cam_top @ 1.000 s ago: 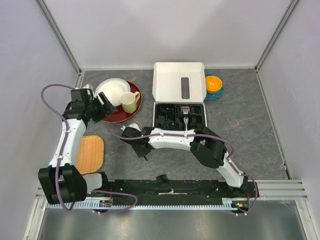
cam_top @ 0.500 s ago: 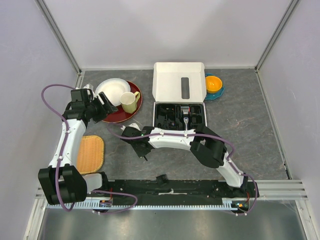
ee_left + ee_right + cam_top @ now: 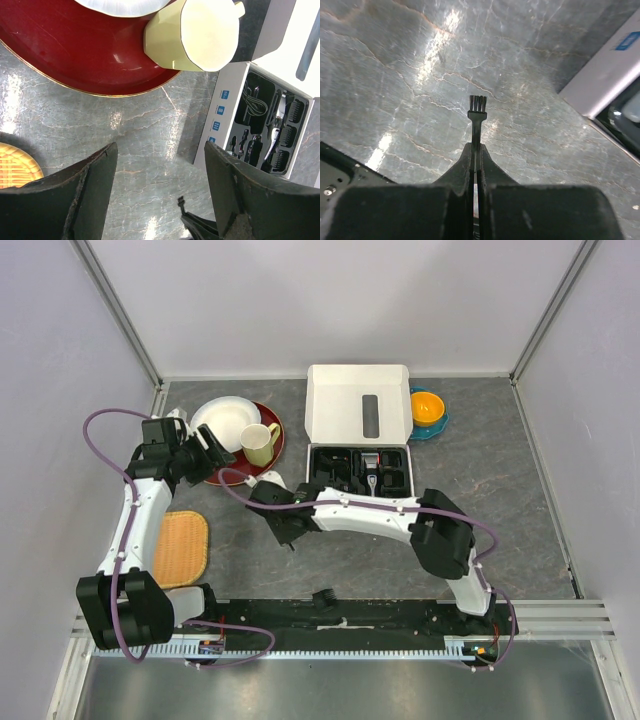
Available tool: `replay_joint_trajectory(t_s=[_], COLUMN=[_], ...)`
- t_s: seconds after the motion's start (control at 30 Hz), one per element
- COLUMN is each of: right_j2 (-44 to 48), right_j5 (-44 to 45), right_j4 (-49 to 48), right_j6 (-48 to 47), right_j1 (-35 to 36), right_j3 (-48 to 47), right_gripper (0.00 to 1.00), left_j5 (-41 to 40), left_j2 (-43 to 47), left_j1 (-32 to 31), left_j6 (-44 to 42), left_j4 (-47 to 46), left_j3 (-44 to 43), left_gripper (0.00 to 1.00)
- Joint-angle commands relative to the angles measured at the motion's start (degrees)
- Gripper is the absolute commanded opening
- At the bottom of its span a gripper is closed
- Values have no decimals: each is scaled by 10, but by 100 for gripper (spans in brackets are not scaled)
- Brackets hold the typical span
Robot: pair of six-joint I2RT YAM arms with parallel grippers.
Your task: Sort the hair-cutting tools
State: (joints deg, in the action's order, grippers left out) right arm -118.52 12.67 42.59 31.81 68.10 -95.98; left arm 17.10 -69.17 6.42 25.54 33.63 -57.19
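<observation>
Since the right arm (image 3: 370, 515) reaches across the middle of the frame with its load already taken, the step now looks like carrying that load to the white cardboard box (image 3: 340, 400) at upper centre. The box's lid stands back and its black tray faces up, with the hair clipper (image 3: 372, 472) lying in it and comb attachments (image 3: 289, 134) lined along one side. The right gripper (image 3: 475, 150) is pinched tight on the thin black brush (image 3: 476, 122), whose bristle end pokes out beyond the tips, above bare table left of the box. As the grip is at the handle's end, I would travel slowly, keep the brush level, and line it up with a narrow free slot before releasing, so it does not swing or catch the tray wall. The left gripper (image 3: 160, 147) hangs spread and empty at centre left, beside the red plate (image 3: 60, 50); it is best kept out of the way

Plain pale walls (image 3: 330, 300) close in the grey marbled table (image 3: 500, 490). A woven mat (image 3: 182, 548) lies lower left, a cream mug (image 3: 200, 32) sits on the red plate, and an orange bowl (image 3: 427, 406) stands right of the box
</observation>
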Motion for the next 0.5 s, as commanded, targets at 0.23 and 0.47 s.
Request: replay_joint_trajectory(t_s=[0.23,0.47], right_j2=[123,161], right_j5=[136,153], right_j4=[-8,-65], right_j6=[75,144], right_j1=[-72,-134], right_j3=[56,124], right_gripper=[0,0], left_j5=[28,32], left_j2=[18,17], left_j1=[4,4], left_j6=[13,14], left_j4=[-25,-26], left_j3=[4,5], left_gripper=[76,76])
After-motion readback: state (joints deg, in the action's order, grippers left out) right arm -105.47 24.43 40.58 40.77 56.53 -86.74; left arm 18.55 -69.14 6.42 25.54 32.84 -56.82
